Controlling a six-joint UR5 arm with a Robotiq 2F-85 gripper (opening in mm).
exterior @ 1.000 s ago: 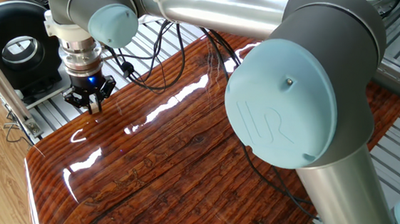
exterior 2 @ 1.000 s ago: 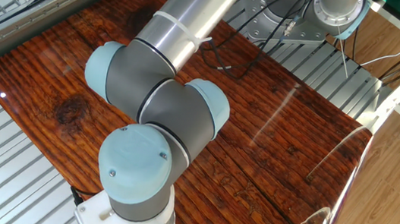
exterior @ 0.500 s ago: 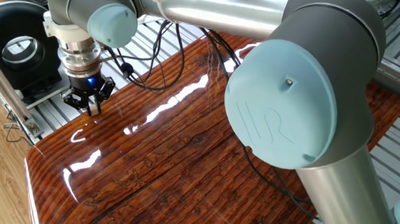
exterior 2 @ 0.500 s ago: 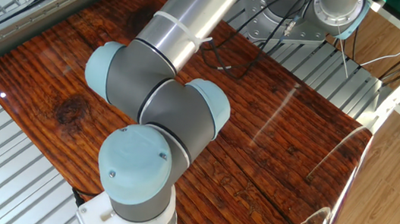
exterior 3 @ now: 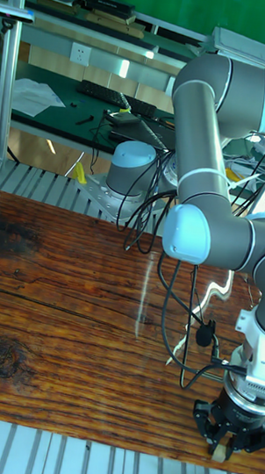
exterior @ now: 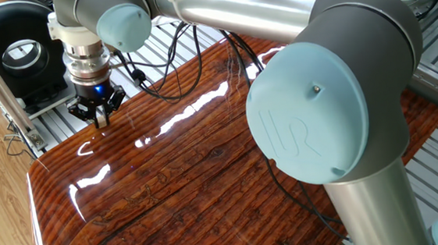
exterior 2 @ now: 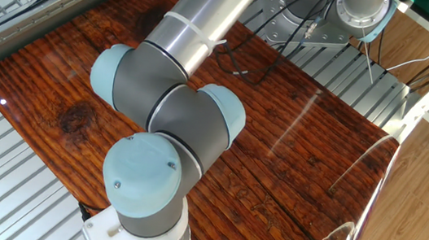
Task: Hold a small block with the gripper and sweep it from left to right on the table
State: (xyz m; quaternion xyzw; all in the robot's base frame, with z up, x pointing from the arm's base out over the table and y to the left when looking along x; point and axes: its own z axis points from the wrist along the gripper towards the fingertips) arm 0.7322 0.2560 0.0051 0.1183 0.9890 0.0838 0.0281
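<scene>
my gripper (exterior: 98,114): black two-finger claw under the silver wrist, blue light lit, pointing straight down. fingers drawn narrow around a small pale piece between the tips, which i judge to be the small block (exterior: 100,118); too small in every view to be certain of the grip.

position: at the rim of the tabletop (exterior: 206,162), near one corner. in the tall fixed view my gripper (exterior 3: 228,437) hangs right at the near edge of the board, with the grey slatted base (exterior 3: 55,467) just below it.

change over the last second: my gripper has slid slightly sideways along the edge, the fingers no wider or narrower than before. in the other fixed view only my elbow joint (exterior 2: 145,181) shows, shifted a touch; my gripper is hidden there.

meaning for the task: block appears to be in hand, and the travel seen is very small, so i judge the sweep is either barely begun or near one end of its run. most of the tabletop lies away from my gripper, unswept so far as i can tell.

cables (exterior: 160,72): hanging loose beside my wrist, above the board.
</scene>
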